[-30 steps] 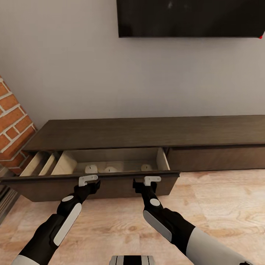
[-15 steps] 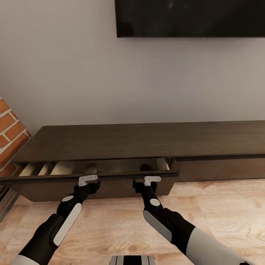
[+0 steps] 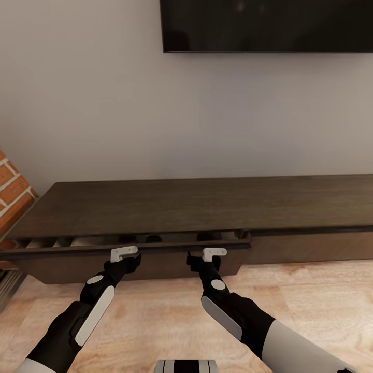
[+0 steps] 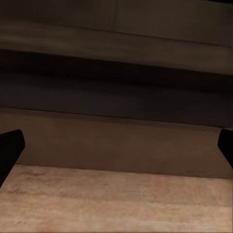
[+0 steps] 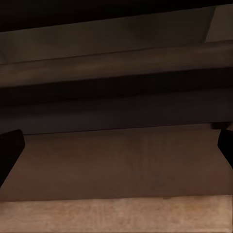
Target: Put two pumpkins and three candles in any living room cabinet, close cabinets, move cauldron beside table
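Both arms are pressed to the drawer front of the cabinet, shutting it; a narrow slit remains; the left claw and right claw are spread wide, empty; a final push forward should seat it flush.

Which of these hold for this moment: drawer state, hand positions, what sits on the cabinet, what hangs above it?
1. The drawer front of the cabinet is fully shut. False: a narrow gap remains along its top.
2. The left hand and right hand are both at the drawer front. True.
3. A pumpkin sits on the cabinet top. False: the top is bare.
4. A dark screen hangs on the wall above. True.
5. Both hands are open. True: the wrist views show the fingers far apart.
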### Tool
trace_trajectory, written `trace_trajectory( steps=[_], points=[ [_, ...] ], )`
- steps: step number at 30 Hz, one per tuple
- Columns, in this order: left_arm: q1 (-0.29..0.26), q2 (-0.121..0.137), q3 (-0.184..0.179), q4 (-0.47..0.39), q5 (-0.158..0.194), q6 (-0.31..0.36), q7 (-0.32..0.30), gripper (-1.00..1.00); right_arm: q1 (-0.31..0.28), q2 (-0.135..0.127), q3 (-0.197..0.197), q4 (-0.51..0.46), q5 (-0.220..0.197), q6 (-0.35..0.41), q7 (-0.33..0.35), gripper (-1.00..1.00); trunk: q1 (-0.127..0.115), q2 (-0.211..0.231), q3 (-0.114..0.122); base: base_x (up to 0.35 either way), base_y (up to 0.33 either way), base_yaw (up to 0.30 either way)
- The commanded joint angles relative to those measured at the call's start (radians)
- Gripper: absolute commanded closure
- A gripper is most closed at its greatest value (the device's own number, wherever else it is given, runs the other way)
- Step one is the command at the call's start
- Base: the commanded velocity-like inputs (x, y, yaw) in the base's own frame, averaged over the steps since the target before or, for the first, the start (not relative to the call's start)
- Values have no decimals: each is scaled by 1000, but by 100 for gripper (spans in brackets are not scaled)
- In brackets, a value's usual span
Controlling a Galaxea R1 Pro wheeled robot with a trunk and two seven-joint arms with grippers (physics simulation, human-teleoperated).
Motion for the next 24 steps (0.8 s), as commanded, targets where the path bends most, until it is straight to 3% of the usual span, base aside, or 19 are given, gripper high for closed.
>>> trace_trajectory(
  steps=[1, 15, 24],
  points=[
    [-1, 1, -3, -2, 10, 2, 10, -100, -2, -1, 4, -2, -5, -3, -7, -100, 0, 0, -1, 138, 0, 0],
    [-1, 1, -4, -2, 10, 1, 10, -100, -2, -1, 4, -2, -5, -3, -7, -100, 0, 0, -1, 136, 0, 0],
    [-1, 1, -4, -2, 11, 2, 10, -100, -1, -1, 4, -3, -5, -3, -7, -100, 0, 0, -1, -114, 0, 0]
  ],
)
